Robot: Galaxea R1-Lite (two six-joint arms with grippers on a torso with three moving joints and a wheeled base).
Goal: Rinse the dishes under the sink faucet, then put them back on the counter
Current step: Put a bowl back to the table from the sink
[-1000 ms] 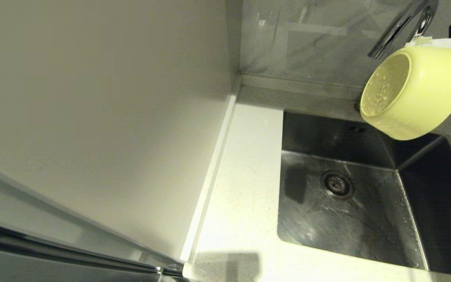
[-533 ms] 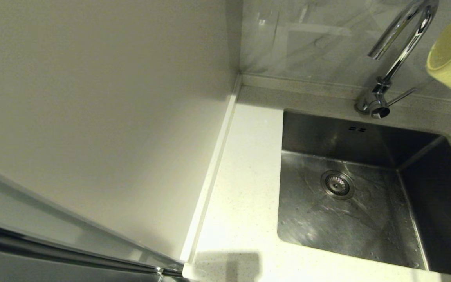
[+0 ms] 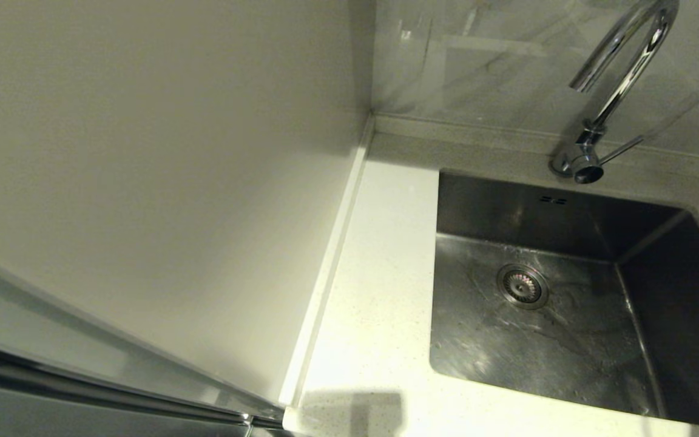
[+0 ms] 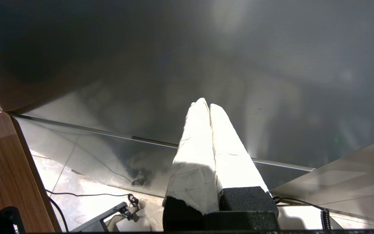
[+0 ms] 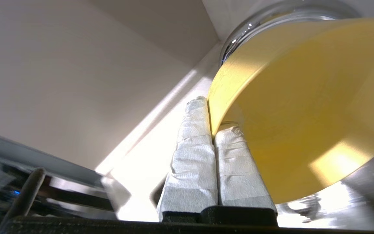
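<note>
Gripping the rim of the yellow-green bowl between its paper-wrapped jaws, the right gripper holds it tilted, out of the head view, where the faucet stands over the sink and counter, while the left gripper sits parked, jaws pressed together.

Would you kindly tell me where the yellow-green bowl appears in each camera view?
Head view: not in it.
Left wrist view: not in it.
Right wrist view: yellow-green bowl fills the right side, its rim pinched by the right pincer.
Shared landmark: the counter, also in the right wrist view.
</note>
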